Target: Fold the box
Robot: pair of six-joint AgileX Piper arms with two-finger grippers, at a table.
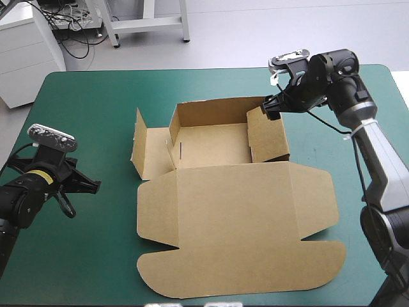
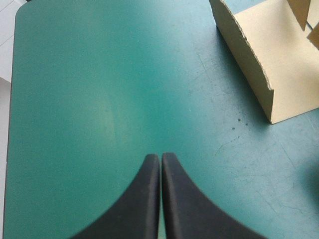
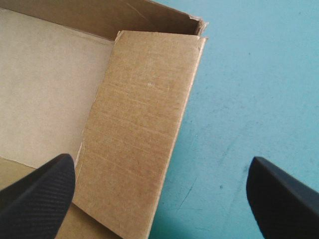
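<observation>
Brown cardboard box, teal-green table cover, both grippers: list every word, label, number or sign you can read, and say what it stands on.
No text can be read anywhere.
The brown cardboard box: plain board in all three views, no print or label.
The teal-green table cover: only scuffs and specks, no lettering.
The left gripper and the right gripper: plain black, unmarked.

Box (image 1: 236, 236): brown cardboard, matt, fibrous face.
Tabletop (image 2: 99, 99): teal-green cover, matt, faintly scratched.
Right end effector (image 3: 160, 162) fingers (image 3: 40, 199): black, finely ribbed.
</observation>
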